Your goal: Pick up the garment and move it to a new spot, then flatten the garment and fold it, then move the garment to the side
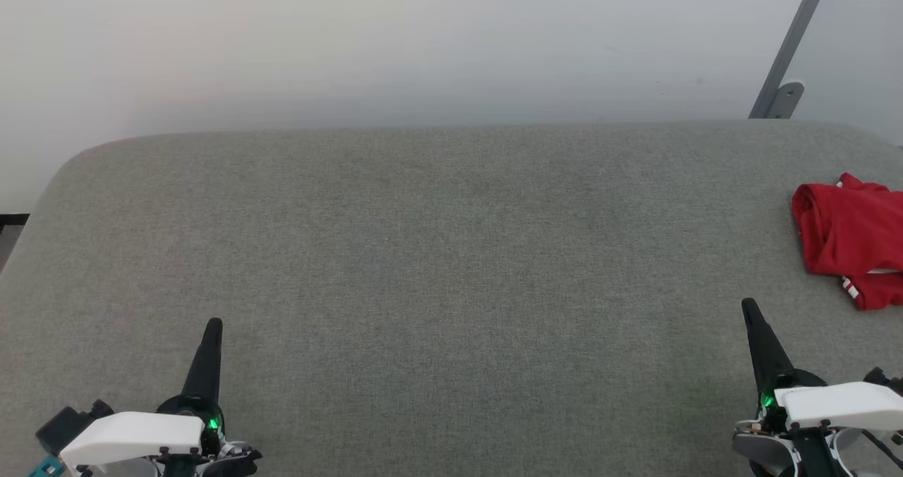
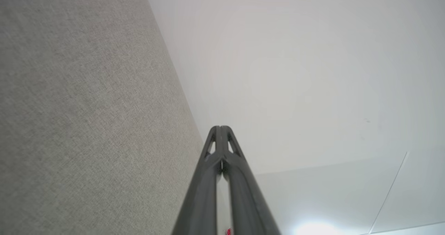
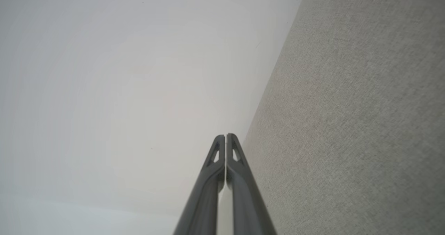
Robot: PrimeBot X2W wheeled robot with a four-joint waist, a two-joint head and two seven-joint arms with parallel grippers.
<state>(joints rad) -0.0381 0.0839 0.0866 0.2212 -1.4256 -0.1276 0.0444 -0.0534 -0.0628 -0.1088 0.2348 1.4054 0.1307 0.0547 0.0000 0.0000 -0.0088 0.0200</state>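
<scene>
The garment point(image 1: 850, 240) is a red bundle with a bit of white-and-red striped trim, lying folded at the far right of the grey fabric surface point(image 1: 437, 251) and cut off by the head view's right edge. My left gripper point(image 1: 213, 323) rests at the lower left, shut and empty, far from the garment. My right gripper point(image 1: 748, 305) sits at the lower right, also shut and empty, a short way in front and to the left of the garment. In the wrist views, the left gripper point(image 2: 220, 127) and the right gripper point(image 3: 225, 136) show their fingers pressed together.
The grey surface has rounded far corners and a pale wall behind it. A slanted grey metal post point(image 1: 790, 46) with a bracket stands behind the far right corner. A dark strip of floor point(image 1: 13, 219) shows past the left edge.
</scene>
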